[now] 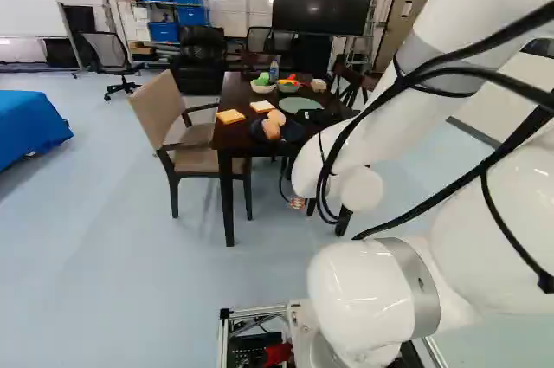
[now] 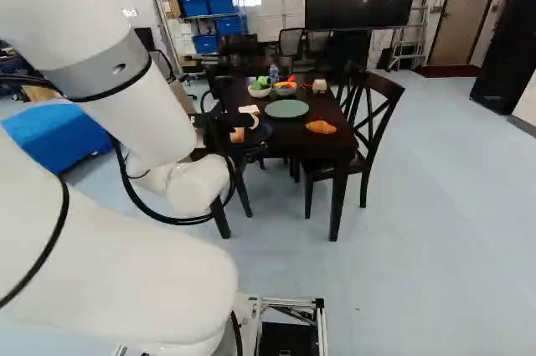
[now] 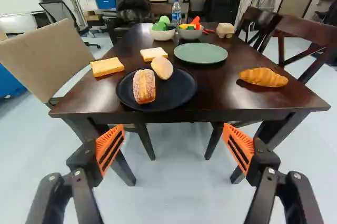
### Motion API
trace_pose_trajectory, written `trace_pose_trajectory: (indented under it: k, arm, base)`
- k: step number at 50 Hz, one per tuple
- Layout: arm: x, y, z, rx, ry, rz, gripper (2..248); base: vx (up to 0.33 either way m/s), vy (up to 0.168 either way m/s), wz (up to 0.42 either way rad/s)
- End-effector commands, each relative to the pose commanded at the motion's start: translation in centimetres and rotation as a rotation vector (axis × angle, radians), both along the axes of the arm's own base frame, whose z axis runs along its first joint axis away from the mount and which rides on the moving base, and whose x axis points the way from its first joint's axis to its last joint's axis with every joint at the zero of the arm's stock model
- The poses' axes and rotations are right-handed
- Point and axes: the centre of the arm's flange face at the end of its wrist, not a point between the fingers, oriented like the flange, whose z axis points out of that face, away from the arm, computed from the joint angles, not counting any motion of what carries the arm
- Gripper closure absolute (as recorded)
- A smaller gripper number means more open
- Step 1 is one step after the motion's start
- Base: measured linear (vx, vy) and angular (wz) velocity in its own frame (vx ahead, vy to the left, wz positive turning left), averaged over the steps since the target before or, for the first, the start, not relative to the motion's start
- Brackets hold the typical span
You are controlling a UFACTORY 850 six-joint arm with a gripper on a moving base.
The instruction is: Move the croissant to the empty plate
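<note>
The open gripper (image 3: 175,130) should clear the table (image 3: 226,96), then straddle the croissant (image 3: 263,77) and close gently across its width.

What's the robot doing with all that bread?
Nothing is being held right now: the robot's pincer is wide open, just short of the table. The croissant lies on bare wood near the table's edge, and the green plate has no food on it yet. Two bread rolls sit on the black plate.
</note>
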Motion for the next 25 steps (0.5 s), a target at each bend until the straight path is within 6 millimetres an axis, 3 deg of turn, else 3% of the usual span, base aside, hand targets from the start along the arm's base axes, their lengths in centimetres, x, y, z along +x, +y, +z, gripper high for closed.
trace_pose_trajectory:
  k: [25]
  arm:
    - [0.0, 0.0, 0.0, 0.0, 0.0, 0.0, 3]
  base:
    - [0.01, 0.001, 0.009]
